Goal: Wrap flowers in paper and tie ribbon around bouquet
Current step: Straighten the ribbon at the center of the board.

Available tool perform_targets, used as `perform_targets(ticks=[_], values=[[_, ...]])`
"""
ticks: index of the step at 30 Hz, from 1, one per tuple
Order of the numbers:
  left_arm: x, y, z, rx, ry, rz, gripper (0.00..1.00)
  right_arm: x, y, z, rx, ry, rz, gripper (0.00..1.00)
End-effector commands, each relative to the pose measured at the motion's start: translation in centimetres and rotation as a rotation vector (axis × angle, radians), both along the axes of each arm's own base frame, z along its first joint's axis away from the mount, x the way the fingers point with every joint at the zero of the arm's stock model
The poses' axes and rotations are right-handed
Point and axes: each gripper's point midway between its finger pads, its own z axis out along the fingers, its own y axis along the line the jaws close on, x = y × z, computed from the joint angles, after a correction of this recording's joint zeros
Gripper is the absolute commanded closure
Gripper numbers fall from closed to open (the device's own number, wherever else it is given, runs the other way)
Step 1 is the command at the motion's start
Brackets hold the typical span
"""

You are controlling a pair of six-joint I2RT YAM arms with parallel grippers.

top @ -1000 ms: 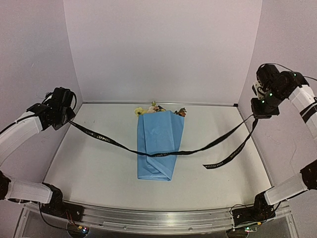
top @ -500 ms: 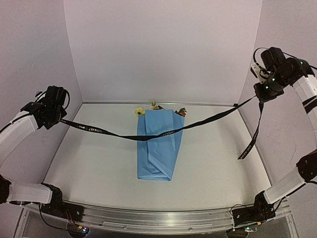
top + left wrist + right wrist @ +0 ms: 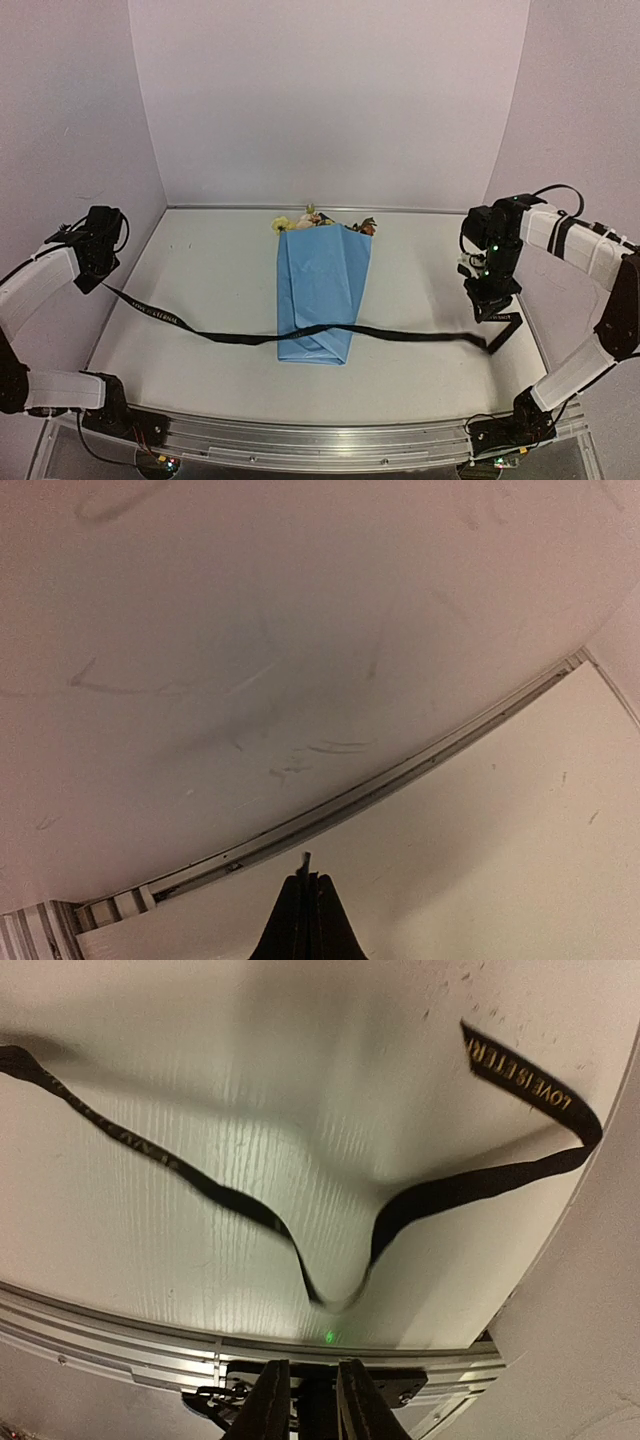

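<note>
- Bouquet [image 3: 320, 290] lies centre frame on the surface [image 3: 200, 270], blooms toward the back wall [image 3: 330, 100], narrow end toward the metal rail [image 3: 320, 440].
- Ribbon [image 3: 400, 334] crosses its lower part, trailing out to both sides.
- Left fingers [image 3: 288, 925], at the left edge, are pinched on one ribbon end.
- Right fingers [image 3: 268, 1405] are slightly parted and empty, above the other end.
- Ribbon print reads "LOVEISETER…"; the rest is unclear.

Smooth matt paper [image 3: 322, 290], black cloth ribbon [image 3: 480, 1184], matt table [image 3: 200, 270], brushed-metal front rail [image 3: 300, 440].
</note>
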Motion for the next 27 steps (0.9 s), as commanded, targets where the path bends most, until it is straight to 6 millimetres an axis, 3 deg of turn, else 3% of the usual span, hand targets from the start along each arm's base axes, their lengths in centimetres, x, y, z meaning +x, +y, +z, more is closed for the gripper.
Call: perform_targets(ticks=[1,6,10,11,15,17,24,27], values=[[-0.2,1.3,-1.5,-0.054,-0.021,0.052,1.0,-1.6,1.3,-0.7,0.089,0.034,-0.146,0.75],[0.3,1.3,-2.2,-0.075,-0.018,0.062,1.0,-1.6,1.9,-0.5,0.133,0.014,-0.185,0.58],[0.7,1.5,-2.5,-0.088,-0.015,0.072,0.96,-1.2,3.1,-0.6,0.202,-0.009,-0.224,0.52],[0.8,1.5,-2.5,-0.092,-0.016,0.071,0.87,-1.1,3.1,-0.7,0.203,-0.013,-0.231,0.5],[1.7,1.2,-2.2,-0.11,-0.029,0.041,0.33,-0.4,3.0,-0.8,0.195,-0.041,-0.252,0.46],[2.5,0.5,-2.0,-0.131,-0.043,-0.008,0.15,0.1,3.5,-0.7,0.222,-0.048,-0.264,0.43],[6.0,-4.0,-0.5,-0.253,-0.13,-0.286,0.01,3.5,8.4,-1.1,0.443,-0.072,-0.362,0.39],[6.9,-7.4,0.7,-0.261,-0.146,-0.414,0.0,4.8,10.3,-1.3,0.481,-0.082,-0.352,0.38]])
